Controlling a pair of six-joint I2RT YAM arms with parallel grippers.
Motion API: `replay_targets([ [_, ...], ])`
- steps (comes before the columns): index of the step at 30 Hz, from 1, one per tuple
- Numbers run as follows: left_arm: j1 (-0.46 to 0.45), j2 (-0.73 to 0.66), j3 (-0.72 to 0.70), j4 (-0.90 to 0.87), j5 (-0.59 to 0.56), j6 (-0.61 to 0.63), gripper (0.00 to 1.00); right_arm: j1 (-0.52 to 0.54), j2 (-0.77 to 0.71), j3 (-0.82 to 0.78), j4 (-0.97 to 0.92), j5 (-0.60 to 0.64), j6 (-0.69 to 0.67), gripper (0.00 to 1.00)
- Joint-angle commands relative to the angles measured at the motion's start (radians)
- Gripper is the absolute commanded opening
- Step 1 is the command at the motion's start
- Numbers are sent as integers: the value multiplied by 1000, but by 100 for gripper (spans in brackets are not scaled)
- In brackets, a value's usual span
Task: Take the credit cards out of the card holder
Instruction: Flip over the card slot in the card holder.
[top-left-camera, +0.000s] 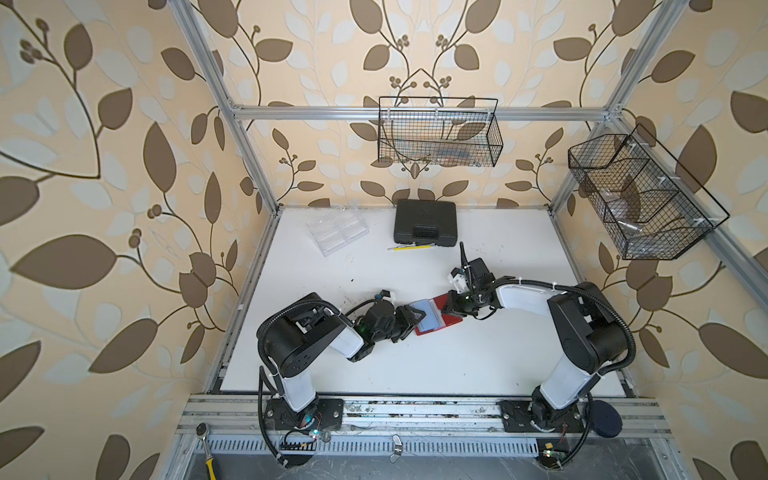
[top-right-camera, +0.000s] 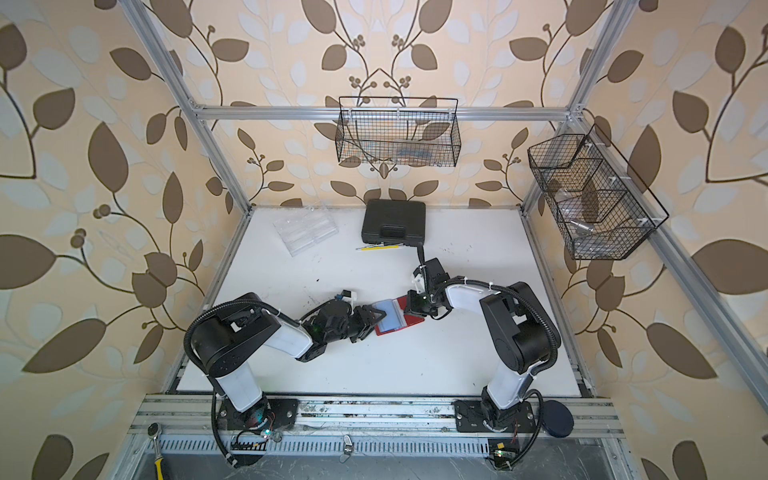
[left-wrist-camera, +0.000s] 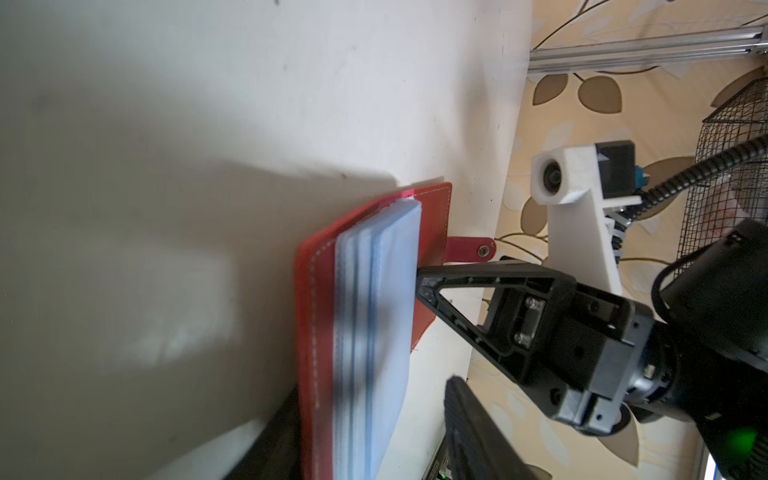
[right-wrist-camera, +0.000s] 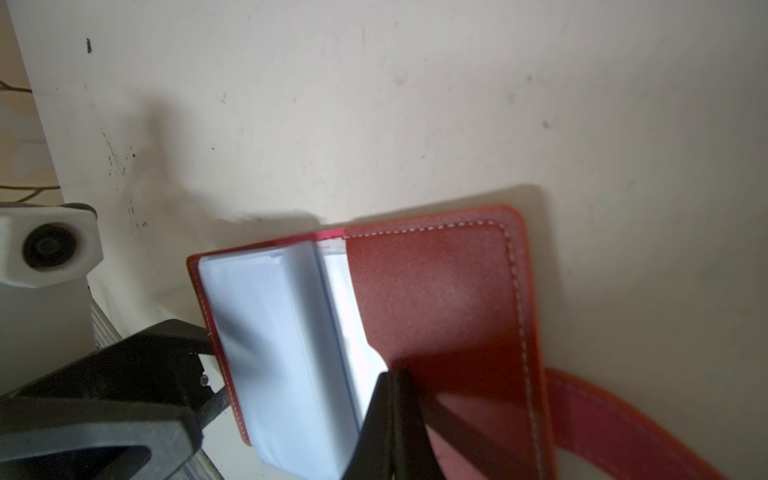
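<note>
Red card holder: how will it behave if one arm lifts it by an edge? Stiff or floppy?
Likely floppy: the card holder folds at a spine, and its plastic sleeves fan apart. Probably light, being thin and flat. The sleeves look smooth, so jaws may slip on them.

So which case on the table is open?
The flat red card holder, bluish plastic sleeves showing; the black plastic case with a handle is shut.

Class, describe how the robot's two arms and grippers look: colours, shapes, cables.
The left arm and right arm pair white links with bulky black joint housings; black ribbed cables loop alongside. The left gripper and right gripper are black with triangular open-frame fingers. White camera mounts sit at the wrists.
</note>
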Motion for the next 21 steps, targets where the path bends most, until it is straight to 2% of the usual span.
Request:
replay_targets([
  [1, -10, -56, -17, 26, -62, 2, 51, -5, 79, -63, -89, 133, -12, 3],
  [5, -14, -48, -14, 46, -55, 3, 46, -4, 79, -63, -86, 132, -10, 3],
  [12, -19, -76, -38, 66, -91, 1, 46, -4, 77, -65, -89, 126, -8, 1],
  [18, -23, -80, -37, 76, -93, 8, 33, -3, 73, -71, -89, 128, -8, 1],
  [21, -27, -74, -38, 83, -93, 8, 30, -2, 75, -72, -90, 128, -8, 0],
])
